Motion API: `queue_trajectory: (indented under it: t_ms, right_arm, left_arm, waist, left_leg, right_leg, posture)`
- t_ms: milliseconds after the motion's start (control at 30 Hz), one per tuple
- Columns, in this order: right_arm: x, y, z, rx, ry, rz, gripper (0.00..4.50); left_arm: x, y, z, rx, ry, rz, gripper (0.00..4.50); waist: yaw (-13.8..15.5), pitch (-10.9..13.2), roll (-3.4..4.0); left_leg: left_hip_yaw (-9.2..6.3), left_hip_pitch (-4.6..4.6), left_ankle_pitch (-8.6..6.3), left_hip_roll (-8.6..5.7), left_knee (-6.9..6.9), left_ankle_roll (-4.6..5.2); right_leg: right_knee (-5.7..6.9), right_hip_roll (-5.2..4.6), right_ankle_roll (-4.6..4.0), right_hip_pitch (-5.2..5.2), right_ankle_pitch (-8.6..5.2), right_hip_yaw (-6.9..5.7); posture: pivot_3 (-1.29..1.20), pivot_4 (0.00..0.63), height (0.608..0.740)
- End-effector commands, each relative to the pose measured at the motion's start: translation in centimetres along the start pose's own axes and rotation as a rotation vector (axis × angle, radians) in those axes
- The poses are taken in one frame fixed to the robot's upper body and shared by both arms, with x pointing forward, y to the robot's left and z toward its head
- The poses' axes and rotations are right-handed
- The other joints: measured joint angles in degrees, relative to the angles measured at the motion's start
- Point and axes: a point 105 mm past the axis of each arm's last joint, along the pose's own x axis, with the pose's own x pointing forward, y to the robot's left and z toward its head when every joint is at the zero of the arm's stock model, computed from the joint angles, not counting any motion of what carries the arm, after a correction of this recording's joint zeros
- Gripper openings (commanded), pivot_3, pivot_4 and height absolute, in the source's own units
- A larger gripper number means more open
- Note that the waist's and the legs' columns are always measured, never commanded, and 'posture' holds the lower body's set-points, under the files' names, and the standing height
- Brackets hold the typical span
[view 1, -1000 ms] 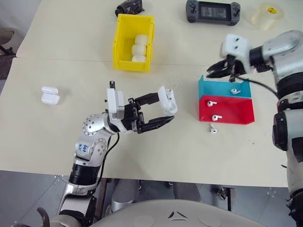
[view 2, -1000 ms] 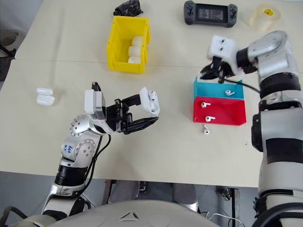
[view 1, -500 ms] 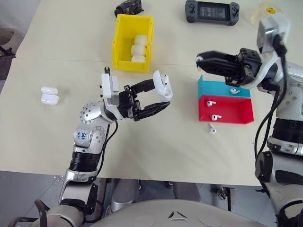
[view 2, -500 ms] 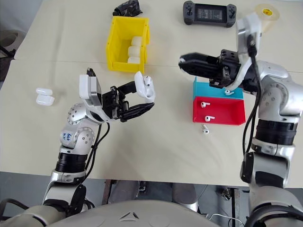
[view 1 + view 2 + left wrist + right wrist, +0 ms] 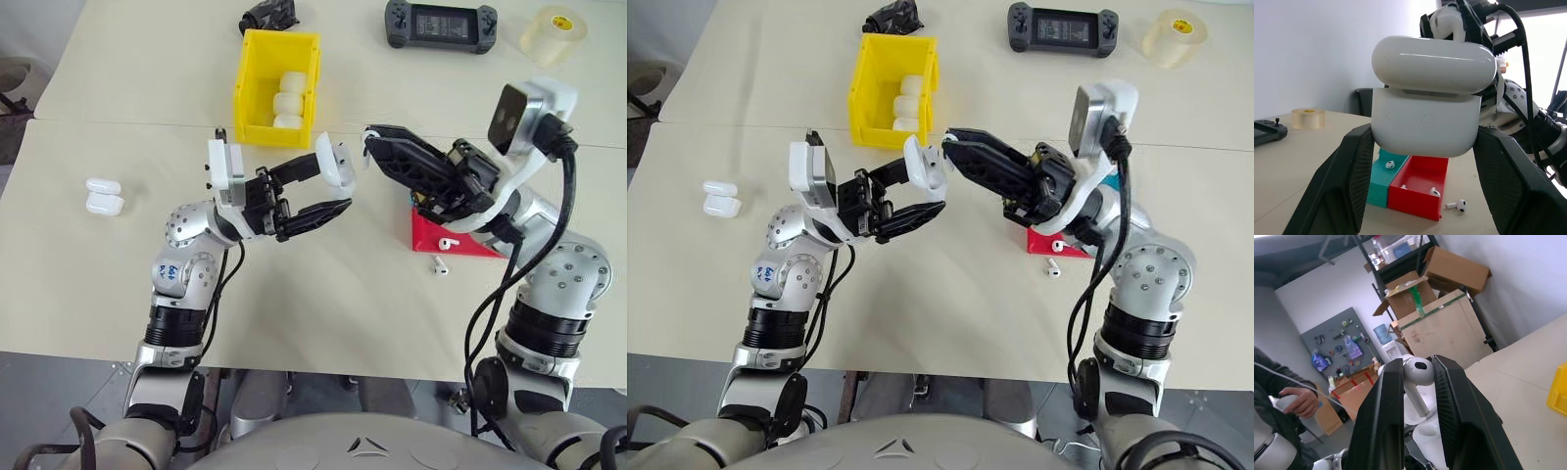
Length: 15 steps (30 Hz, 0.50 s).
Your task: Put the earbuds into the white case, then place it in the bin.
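Fingers: left [image 5: 328, 191] clamp white case [image 5: 336, 168]; right [image 5: 1418, 377] pinch earbud [image 5: 1416, 374] beside it.

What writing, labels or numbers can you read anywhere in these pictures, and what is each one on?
Nothing can be read for certain.
Blue sticker on the left arm: handwritten marks, too blurred to read.
Handheld console: marks on its screen, too small to read.
Tape roll: yellow label in its core, print not legible.
Cardboard boxes: no legible print.
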Motion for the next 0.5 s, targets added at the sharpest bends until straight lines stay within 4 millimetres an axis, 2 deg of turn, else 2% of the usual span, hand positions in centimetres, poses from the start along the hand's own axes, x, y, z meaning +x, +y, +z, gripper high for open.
queue_trajectory:
  t_ms: [33,500]
  right_arm:
    - [0.4,0.9,0.4,-0.031,-0.036,0.028,0.49]
    - [0.9,0.7,-1.8,0.010,-0.049,0.022,0.49]
  left_arm:
    - [0.6,-0.2,1.2,0.018,-0.047,-0.020,2.72]
    - [1.4,-0.6,1.4,0.010,-0.066,-0.034,2.72]
  waist:
    - [0.0,0.0,0.00]
    - [0.0,0.0,0.00]
  left_leg:
    - [-0.01,0.00,0.00,0.01,-0.01,0.00]
    - [0.00,0.01,0.00,0.02,-0.03,0.00]
  right_leg:
    - [0.00,0.01,0.00,0.00,0.00,-0.01]
    - [-0.02,0.02,0.00,0.00,0.00,0.01]
  posture:
    - [0.00,0.150,0.740]
    - [0.00,0.150,0.740]
